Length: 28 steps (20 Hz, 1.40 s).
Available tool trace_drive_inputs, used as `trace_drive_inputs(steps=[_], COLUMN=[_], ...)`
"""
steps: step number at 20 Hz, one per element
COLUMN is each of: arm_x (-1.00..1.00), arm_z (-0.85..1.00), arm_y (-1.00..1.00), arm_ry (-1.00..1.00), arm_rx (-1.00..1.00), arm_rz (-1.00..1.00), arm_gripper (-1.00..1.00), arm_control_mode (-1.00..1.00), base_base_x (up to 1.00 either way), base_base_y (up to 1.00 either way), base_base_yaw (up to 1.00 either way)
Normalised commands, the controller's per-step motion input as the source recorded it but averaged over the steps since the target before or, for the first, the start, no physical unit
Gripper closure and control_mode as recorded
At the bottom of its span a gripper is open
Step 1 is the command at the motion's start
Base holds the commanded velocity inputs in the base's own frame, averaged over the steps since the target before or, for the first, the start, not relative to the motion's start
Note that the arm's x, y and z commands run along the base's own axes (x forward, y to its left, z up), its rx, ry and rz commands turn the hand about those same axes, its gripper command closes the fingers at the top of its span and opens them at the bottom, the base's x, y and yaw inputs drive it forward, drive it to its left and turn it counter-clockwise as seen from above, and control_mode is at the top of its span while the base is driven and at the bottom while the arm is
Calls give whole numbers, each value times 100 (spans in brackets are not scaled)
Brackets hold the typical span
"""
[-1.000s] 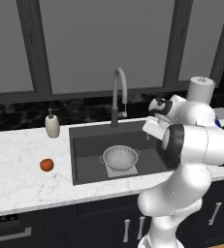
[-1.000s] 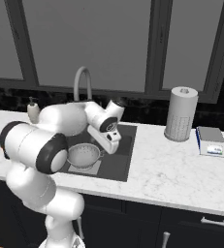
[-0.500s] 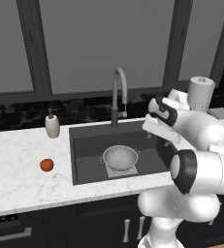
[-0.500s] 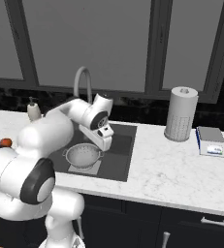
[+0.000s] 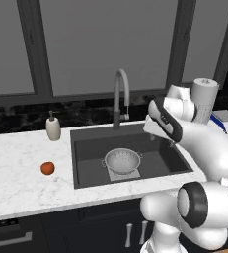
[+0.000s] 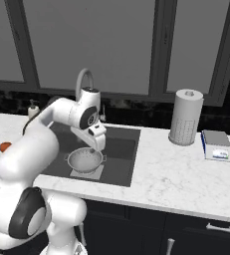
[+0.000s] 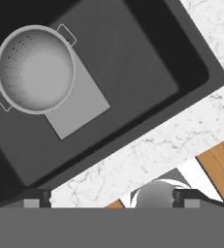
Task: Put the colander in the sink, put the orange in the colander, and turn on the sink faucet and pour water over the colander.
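Observation:
The silver colander (image 5: 121, 161) (image 6: 86, 159) (image 7: 36, 69) stands upright inside the dark sink (image 5: 160, 153) (image 6: 121, 149) (image 7: 133, 63), partly on the light grey square at the bottom. Left of the basin, on the white marble counter, lies the orange (image 5: 47, 168) (image 6: 5, 147). The gooseneck sink faucet (image 5: 120, 94) (image 6: 84, 79) rises behind the basin; no water shows. My gripper (image 6: 98, 144) (image 7: 112, 198) hangs above the sink, just right of the colander and apart from it. It is open, and its fingertips (image 7: 36, 198) stand wide with nothing between them.
A cream soap dispenser (image 5: 53, 127) (image 6: 33, 109) stands at the back left of the sink. On the right counter are a paper towel roll (image 5: 204, 99) (image 6: 185, 117) and a small scale (image 6: 217, 145). Dark windows run behind the counter.
The arm's links have swung round and the hand has drifted slightly left over the sink. The jaws stay open. Colander and orange have not moved.

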Motion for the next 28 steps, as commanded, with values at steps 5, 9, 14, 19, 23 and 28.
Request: trace_drive_inputs(steps=[5,9,14,19,23,28], arm_x=[-39,-34,-30,-25,-18,-15], arm_z=[33,30,15,12,10,10], arm_y=[10,12,23,28,41,40], arm_ry=[-3,-4,-7,-10,-9,0], arm_rx=[-8,-7,-5,-4,-2,0], arm_rz=[7,10,20,19,16,14], arm_gripper=[-100,-100,-100,-100,-100,-100], arm_control_mode=[-100,-100,-100,-100,-100,-100], base_base_x=[0,0,0,0,0,0], base_base_y=[0,0,0,0,0,0], base_base_yaw=[0,0,0,0,0,0])
